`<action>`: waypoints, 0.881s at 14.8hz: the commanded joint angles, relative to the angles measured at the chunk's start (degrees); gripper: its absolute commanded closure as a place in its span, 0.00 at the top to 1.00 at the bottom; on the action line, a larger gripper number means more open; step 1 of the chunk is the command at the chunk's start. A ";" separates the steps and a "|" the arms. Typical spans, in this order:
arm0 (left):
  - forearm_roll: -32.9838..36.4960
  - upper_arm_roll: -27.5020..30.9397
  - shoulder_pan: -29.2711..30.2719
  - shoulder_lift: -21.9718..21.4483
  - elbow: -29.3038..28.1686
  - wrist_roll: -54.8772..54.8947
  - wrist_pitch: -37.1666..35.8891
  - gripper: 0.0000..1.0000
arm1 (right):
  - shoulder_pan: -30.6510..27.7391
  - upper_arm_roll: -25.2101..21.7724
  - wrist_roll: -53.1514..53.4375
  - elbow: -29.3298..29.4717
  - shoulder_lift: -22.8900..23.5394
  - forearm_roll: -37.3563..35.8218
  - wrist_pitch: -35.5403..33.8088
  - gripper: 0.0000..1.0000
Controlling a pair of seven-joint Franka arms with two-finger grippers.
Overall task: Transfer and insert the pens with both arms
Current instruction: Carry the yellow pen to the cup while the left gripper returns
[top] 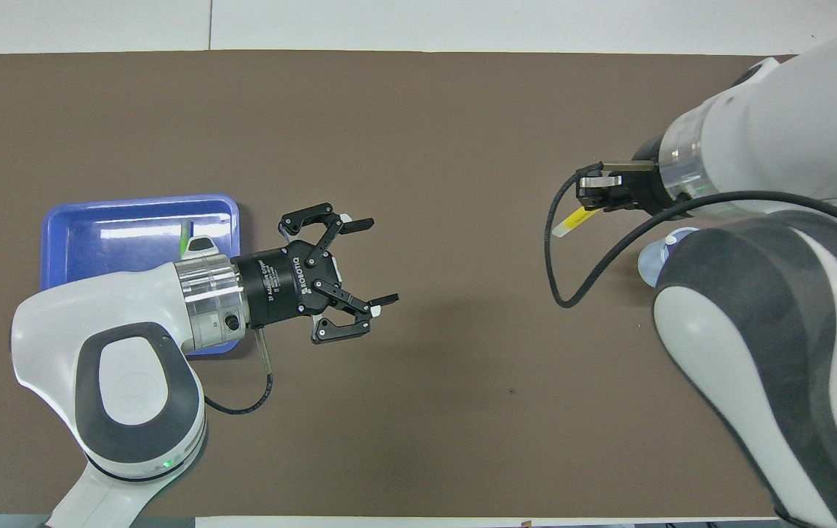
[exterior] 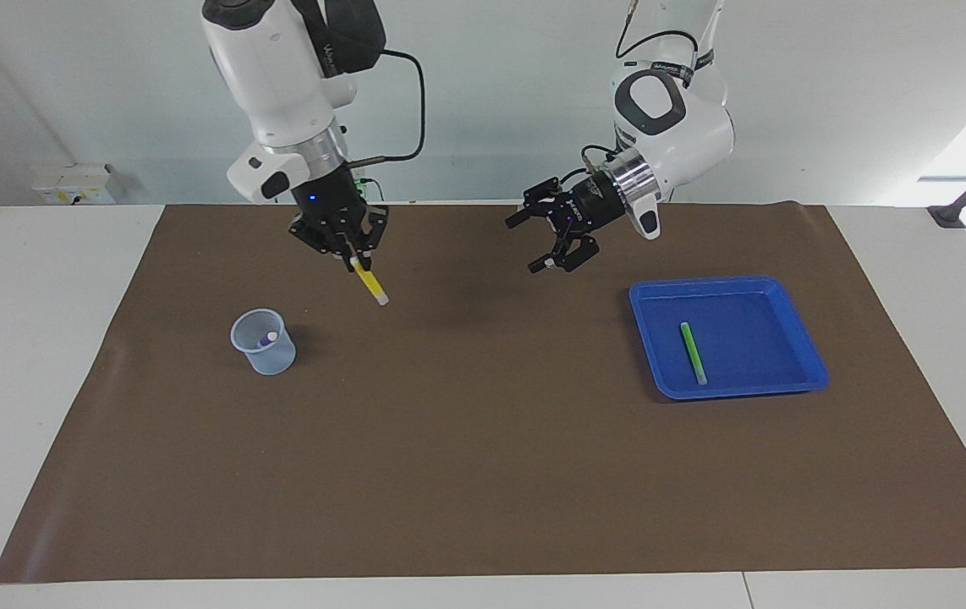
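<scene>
Yellow pen in the right gripper, left gripper spread and empty.

Facing view: your right gripper point(exterior: 354, 258) pinches the yellow pen point(exterior: 370, 284) by its upper end; the pen hangs tilted, pale tip down, in the air over the brown mat point(exterior: 483, 474), near the cup point(exterior: 262, 341) but not above it. You can see the purple pen point(exterior: 267, 338) standing in the cup. The green pen point(exterior: 692, 353) lies flat in the blue tray point(exterior: 804, 338), well apart from the cup, toward the left arm's end. Your left gripper point(exterior: 539, 241) hangs over the mat between cup and tray, fingers spread, holding nothing.

Overhead view: the left gripper point(top: 378, 260) shows both fingers wide apart, clear of the tray point(top: 67, 242). The right gripper point(top: 593, 198) is pressed on the yellow pen point(top: 569, 221); the cup point(top: 653, 260) is mostly hidden under that arm.
</scene>
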 commanded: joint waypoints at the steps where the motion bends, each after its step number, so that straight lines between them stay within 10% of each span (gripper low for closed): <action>1: 5.78 -0.14 1.91 -1.97 -2.17 -0.72 -0.86 1.00 | -4.14 0.71 -6.48 -4.75 -2.69 -3.01 0.48 0.00; 13: 55.97 -0.06 12.61 -0.74 -1.21 4.26 -17.03 1.00 | -14.51 0.71 -21.78 -24.00 -9.73 -8.39 10.84 0.00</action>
